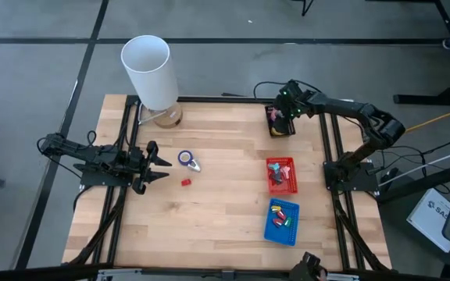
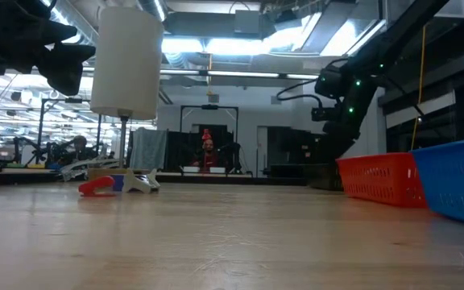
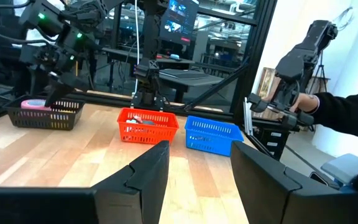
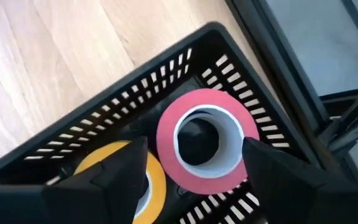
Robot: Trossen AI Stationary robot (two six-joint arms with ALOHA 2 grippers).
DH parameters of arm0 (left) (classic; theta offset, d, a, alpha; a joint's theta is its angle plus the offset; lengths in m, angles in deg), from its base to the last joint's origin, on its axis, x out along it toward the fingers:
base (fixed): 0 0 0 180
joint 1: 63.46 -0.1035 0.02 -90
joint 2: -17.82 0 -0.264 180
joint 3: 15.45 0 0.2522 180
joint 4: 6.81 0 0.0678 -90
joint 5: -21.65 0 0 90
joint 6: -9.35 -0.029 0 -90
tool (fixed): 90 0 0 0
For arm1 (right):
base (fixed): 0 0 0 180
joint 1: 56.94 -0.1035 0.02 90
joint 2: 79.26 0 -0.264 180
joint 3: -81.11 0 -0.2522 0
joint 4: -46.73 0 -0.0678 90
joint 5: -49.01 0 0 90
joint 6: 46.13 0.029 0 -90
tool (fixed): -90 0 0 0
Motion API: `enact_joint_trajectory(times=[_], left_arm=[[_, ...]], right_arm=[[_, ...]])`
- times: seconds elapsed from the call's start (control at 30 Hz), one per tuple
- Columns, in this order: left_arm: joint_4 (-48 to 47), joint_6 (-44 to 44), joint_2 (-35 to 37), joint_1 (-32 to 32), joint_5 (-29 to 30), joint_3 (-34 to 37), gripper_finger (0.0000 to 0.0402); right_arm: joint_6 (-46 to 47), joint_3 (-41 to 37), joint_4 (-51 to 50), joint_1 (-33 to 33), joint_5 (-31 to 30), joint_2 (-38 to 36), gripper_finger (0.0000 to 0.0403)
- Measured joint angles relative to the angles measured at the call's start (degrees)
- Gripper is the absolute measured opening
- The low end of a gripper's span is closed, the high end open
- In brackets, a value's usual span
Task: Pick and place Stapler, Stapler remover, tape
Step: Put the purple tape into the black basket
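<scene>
In the right wrist view my right gripper [image 4: 196, 148] is open just above a black slatted basket [image 4: 110, 134] at the table's far right. A pink tape roll [image 4: 166, 152] lies in the basket between the spread fingers, leaning on a yellow roll [image 4: 157, 180]. From above, this gripper [image 1: 281, 117] hangs over that basket [image 1: 281, 129]. A blue tape roll [image 1: 184, 158], a small silver-white tool [image 1: 196, 165] and a small red tool [image 1: 185, 182] lie on the wood left of centre. My left gripper [image 1: 165, 169] is open, just left of them, above the table.
A red basket [image 1: 281, 173] and a blue basket [image 1: 282, 221] with small items sit along the right side. A tall white cylinder [image 1: 151, 70] stands at the far left corner. A person's dark sleeve [image 3: 347, 112] shows beyond the table's near edge. Bare wood lies in the middle.
</scene>
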Motion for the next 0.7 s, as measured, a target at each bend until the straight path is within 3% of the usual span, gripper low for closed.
enact_joint_trajectory(times=[0.27, 0.47, 0.7], left_arm=[[0.0, 0.0, 0.0, 0.0, 0.0, 0.0, 0.0169], [0.0, 0.0, 0.0, 0.0, 0.0, 0.0, 0.0169], [0.0, 0.0, 0.0, 0.0, 0.0, 0.0, 0.0169]], right_arm=[[-1.1, 0.1, -0.2, -4.1, -6.5, -5.9, 0.0268], [-3.9, 0.1, -0.2, -9.6, -7.8, -8.7, 0.0268], [-7.4, 0.1, -0.2, -18.4, -18.3, -9.0, 0.0269]])
